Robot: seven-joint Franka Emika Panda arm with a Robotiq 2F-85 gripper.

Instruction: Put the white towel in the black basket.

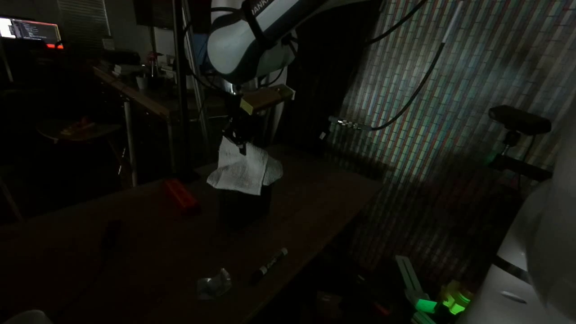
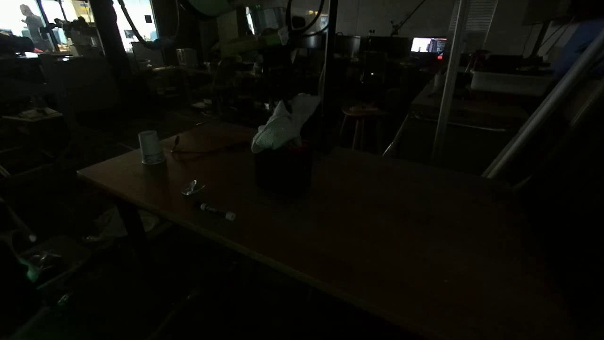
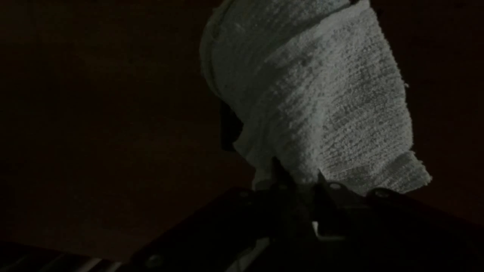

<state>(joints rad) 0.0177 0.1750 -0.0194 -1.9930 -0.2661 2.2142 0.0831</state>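
Observation:
The white towel (image 1: 245, 170) hangs bunched and wrinkled from my gripper (image 1: 242, 147) in an exterior view, directly above the black basket (image 1: 243, 209). Its lower folds drape over the basket's top and hide most of the opening. The same pale cloth (image 2: 285, 123) rises in peaks from the top of the dark boxy basket (image 2: 283, 170) in an exterior view; the gripper there is lost in the dark. Seen from the wrist, my gripper (image 3: 298, 179) is shut on a thick fold of the towel (image 3: 321, 94), and a dark corner of the basket (image 3: 230, 130) peeks out on the left.
A red object (image 1: 181, 195) lies beside the basket on the wooden table (image 2: 377, 226). A marker (image 2: 217, 211) and a clear crumpled piece of plastic (image 2: 192, 188) lie near the table's edge. A white cup (image 2: 151, 147) stands at the table's end. The room is very dark.

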